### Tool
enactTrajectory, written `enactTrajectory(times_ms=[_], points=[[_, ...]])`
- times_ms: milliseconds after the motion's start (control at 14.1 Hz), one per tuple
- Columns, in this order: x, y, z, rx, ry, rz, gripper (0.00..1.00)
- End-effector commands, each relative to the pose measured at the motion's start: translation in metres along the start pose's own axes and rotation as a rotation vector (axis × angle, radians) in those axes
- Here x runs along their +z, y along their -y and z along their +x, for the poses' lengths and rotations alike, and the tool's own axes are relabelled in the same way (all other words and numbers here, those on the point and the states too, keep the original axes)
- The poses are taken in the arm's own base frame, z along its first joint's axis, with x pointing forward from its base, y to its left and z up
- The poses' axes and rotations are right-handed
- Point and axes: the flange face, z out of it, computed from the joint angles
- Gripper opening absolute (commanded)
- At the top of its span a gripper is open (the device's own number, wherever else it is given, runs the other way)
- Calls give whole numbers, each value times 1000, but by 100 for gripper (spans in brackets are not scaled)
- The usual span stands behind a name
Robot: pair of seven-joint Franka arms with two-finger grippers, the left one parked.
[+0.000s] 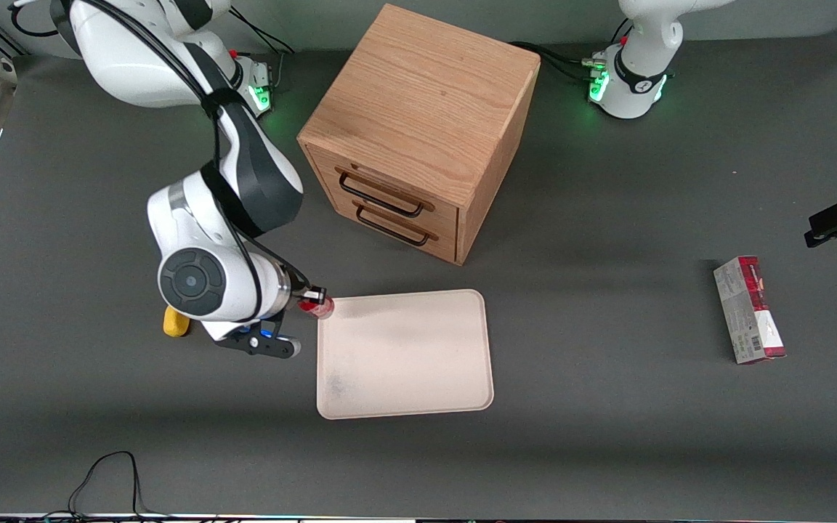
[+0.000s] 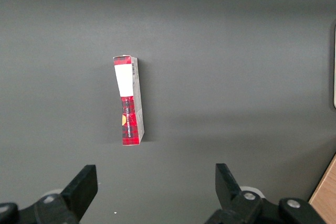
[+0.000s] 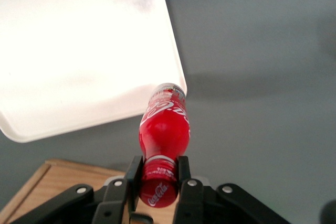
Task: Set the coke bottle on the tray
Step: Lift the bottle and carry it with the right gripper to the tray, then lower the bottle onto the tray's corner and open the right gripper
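The coke bottle [image 3: 164,124], small and red with white script and a red cap, hangs from my right gripper [image 3: 158,169], whose fingers are shut on its cap and neck. In the front view the bottle [image 1: 317,306] shows only as a bit of red at the gripper [image 1: 311,298], at the corner of the cream-pink tray [image 1: 404,352] that lies nearest the drawer cabinet and the working arm. In the right wrist view the bottle's clear base sits over the tray's corner [image 3: 176,61]. The tray holds nothing.
A wooden two-drawer cabinet [image 1: 418,131] stands farther from the front camera than the tray. A yellow object [image 1: 176,322] lies on the table under the working arm. A red-and-grey carton [image 1: 749,309] lies toward the parked arm's end and also shows in the left wrist view [image 2: 129,100].
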Motion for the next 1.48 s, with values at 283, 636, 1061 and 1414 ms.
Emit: enactTrajectory(times_ms=[283,636,1061,1414], points=[[45,17,0,15,-27,22,0],[53,17,-1,15,-20,15,0],[49,16,1,14,-25,19,0],[43,13,5,14,-38,26,0]])
